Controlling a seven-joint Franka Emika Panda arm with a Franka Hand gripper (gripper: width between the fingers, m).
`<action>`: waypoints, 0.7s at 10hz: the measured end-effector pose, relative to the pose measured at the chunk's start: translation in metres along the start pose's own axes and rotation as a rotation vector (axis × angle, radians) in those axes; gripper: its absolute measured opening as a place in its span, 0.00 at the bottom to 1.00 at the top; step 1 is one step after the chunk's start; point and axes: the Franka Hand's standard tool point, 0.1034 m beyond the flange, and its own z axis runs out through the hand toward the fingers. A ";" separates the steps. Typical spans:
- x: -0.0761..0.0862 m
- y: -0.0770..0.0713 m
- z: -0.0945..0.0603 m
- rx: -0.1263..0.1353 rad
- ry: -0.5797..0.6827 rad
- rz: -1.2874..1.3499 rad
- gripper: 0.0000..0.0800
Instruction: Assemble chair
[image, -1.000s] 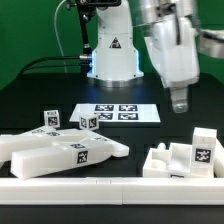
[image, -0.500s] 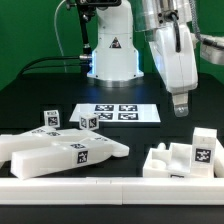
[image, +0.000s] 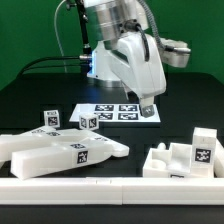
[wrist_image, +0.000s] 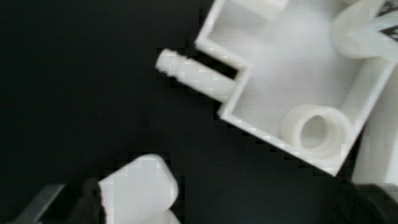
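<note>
The chair lies in loose white tagged parts. Long tapered legs lie at the front on the exterior view's left, with two small blocks behind them. A slotted panel and an upright block sit at the front right. My gripper hangs open and empty well above the black table, apart from every part. The blurred wrist view shows a flat white part with a ring and a peg, and another white piece.
A long white rail runs along the table's front edge. The robot's base stands behind the marker board, with cables on the exterior view's left.
The arm has swung from the exterior view's right toward the middle and come down, so the gripper now hangs over the black table by the white parts. The jaws stayed open. No part has moved.
</note>
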 end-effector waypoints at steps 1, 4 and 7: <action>-0.001 0.000 0.000 0.000 -0.001 0.000 0.81; 0.003 0.004 0.002 0.002 0.000 -0.035 0.81; 0.044 0.045 0.006 -0.014 0.000 -0.167 0.81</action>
